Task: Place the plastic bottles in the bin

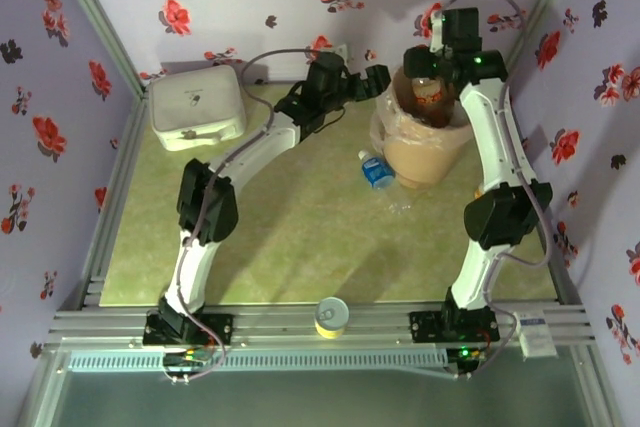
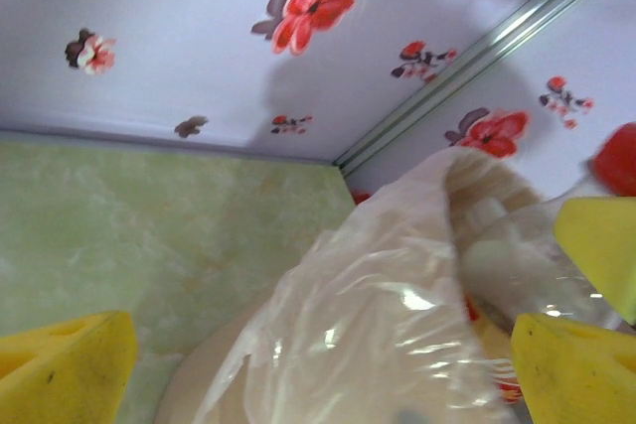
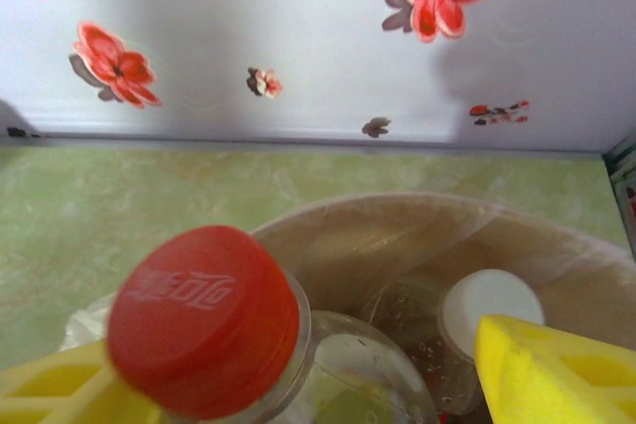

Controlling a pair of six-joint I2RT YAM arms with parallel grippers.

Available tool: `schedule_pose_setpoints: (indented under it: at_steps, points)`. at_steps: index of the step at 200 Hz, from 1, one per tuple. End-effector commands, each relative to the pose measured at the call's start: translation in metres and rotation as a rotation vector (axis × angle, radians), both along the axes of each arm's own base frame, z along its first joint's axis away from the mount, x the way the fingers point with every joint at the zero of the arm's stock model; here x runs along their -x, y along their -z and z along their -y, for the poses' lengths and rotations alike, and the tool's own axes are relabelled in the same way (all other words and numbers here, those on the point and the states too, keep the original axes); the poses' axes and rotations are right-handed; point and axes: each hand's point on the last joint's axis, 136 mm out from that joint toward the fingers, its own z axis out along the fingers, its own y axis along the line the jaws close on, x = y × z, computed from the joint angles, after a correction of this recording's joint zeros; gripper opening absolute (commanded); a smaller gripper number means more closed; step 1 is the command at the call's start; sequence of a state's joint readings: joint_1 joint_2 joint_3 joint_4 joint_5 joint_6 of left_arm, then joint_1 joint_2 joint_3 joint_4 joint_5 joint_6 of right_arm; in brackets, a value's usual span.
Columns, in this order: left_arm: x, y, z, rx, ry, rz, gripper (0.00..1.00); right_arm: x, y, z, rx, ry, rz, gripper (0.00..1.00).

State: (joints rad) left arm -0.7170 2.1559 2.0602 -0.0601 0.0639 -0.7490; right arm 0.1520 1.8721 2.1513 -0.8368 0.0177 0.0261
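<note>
**Release over the bin.** The right hand (image 3: 288,369) hangs above the mouth of the bin (image 1: 425,152) with its fingers (image 3: 556,374) spread. The finger at the right of the wrist view stands clear of the red-capped bottle (image 3: 204,320), which sits between them with its cap toward the camera. The hand therefore reads as released rather than clenched; whether the other finger touches the bottle cannot be told. Below it a white-capped bottle (image 3: 492,310) lies inside the bin, within the clear bag (image 2: 397,305) that lines it. The left hand (image 1: 372,82) is released and empty, jaws wide, just beside the bin's rim. A blue-labelled bottle (image 1: 375,169) lies on the bench (image 1: 280,237) at the foot of the bin. For a clean drop, the jaws should probably reach full spread before the arm moves, so that the bottle falls straight down. The withdrawal is best made straight up, since a sideways pull could catch the cap or drag the loose bag off the rim. As the two hands are close together at the rim, the left should likely wait until the right is clear. The blue-labelled bottle may roll, so a grasp across its body seems soundest.
</note>
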Motion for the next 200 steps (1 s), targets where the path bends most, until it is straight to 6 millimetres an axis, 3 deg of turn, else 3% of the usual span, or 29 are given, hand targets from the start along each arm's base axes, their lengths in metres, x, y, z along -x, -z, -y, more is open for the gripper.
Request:
schedule_pose_setpoints:
  at_steps: [1,26,40,101,119,135,149,168,200]
  points:
    - [0.013,-0.048,-0.014,0.037,0.011,0.081,0.97,0.022,-0.042,0.012,-0.013,0.019,0.060,0.77]
    - [0.020,-0.055,-0.032,0.027,-0.017,0.077,0.97,0.038,-0.072,0.013,-0.018,0.007,0.102,0.80]
    - [0.028,-0.048,-0.047,0.001,-0.036,0.052,0.98,0.052,-0.081,0.008,-0.013,-0.017,0.106,0.80]
    - [0.074,0.007,-0.146,-0.036,-0.204,-0.056,0.98,0.118,-0.086,-0.041,0.138,-0.086,0.161,0.79]
    - [0.092,0.024,-0.167,-0.069,-0.238,-0.090,0.98,0.143,-0.084,-0.073,0.184,-0.174,0.193,0.78]
    - [0.112,0.052,-0.187,-0.146,-0.258,-0.139,0.99,0.163,-0.057,-0.107,0.259,-0.264,0.144,0.77]
    - [0.129,0.074,-0.205,-0.228,-0.273,-0.180,0.99,0.168,-0.016,-0.125,0.337,-0.302,0.044,0.77]
    - [0.151,0.094,-0.231,-0.289,-0.310,-0.216,1.00,0.161,0.036,-0.132,0.403,-0.287,-0.084,0.77]
    - [0.186,0.108,-0.271,-0.245,-0.407,-0.251,1.00,0.152,0.092,-0.139,0.527,-0.244,-0.195,0.80]
